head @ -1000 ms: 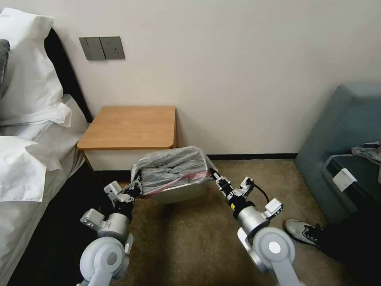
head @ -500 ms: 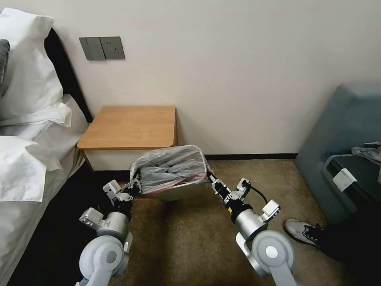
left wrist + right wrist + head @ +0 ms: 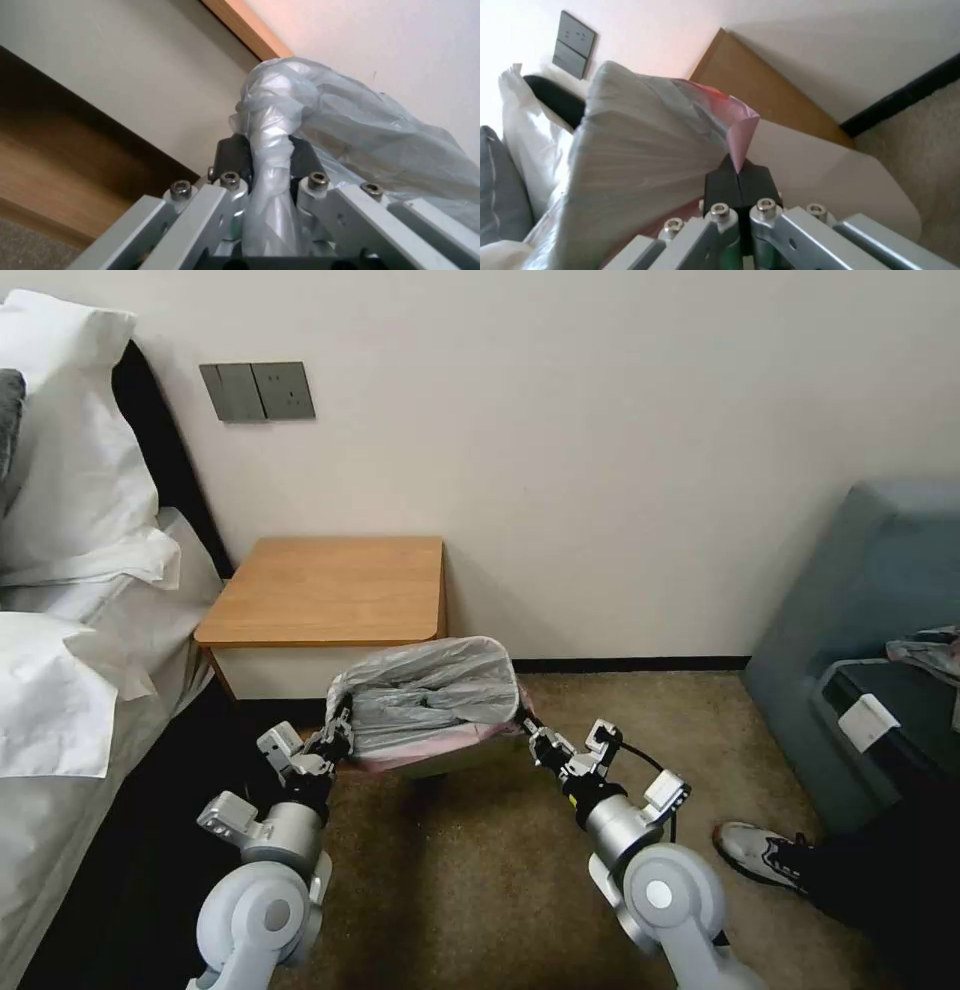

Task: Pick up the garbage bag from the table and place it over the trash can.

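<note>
Lowered further, the garbage bag drapes the trash can, stretched between left pincer and right pincer, both clenched on its rim, near the desk.

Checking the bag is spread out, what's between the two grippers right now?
In the head view, the garbage bag stretches between the left gripper and right gripper, draped over the trash can.

both hands have lowered the garbage bag over the trash can.
</note>
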You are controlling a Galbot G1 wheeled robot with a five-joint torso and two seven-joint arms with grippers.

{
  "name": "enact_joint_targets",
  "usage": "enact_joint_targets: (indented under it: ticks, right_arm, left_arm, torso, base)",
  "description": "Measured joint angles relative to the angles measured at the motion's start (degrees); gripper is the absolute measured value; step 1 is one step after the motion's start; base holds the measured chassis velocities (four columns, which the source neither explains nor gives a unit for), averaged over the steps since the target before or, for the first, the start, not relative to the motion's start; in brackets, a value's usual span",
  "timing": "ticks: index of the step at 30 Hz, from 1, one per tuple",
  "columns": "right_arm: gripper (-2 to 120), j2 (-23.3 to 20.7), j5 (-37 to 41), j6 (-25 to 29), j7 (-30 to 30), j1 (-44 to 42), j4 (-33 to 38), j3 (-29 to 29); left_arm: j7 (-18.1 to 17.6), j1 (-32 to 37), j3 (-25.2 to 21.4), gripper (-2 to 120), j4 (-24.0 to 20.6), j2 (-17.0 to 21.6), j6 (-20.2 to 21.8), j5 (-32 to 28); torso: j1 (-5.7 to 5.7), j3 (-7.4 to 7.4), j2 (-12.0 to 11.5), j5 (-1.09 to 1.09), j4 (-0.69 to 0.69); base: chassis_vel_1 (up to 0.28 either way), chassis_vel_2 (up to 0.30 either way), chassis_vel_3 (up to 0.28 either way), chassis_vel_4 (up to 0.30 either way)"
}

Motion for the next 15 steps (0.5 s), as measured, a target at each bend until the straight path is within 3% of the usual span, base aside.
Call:
enact_joint_targets:
  ticks: [15]
  right_arm:
    - [0,-0.53,-1.95,0.13,-0.12,1.79,-4.62,0.11]
  left_arm:
    - [0.82,-0.01,0.2,6,-0.13,-0.01,0.15,-0.27]
  torso:
    - [0.0,0.0,0.0,0.0,0.0]
  base:
    - [0.0,0.0,0.0,0.0]
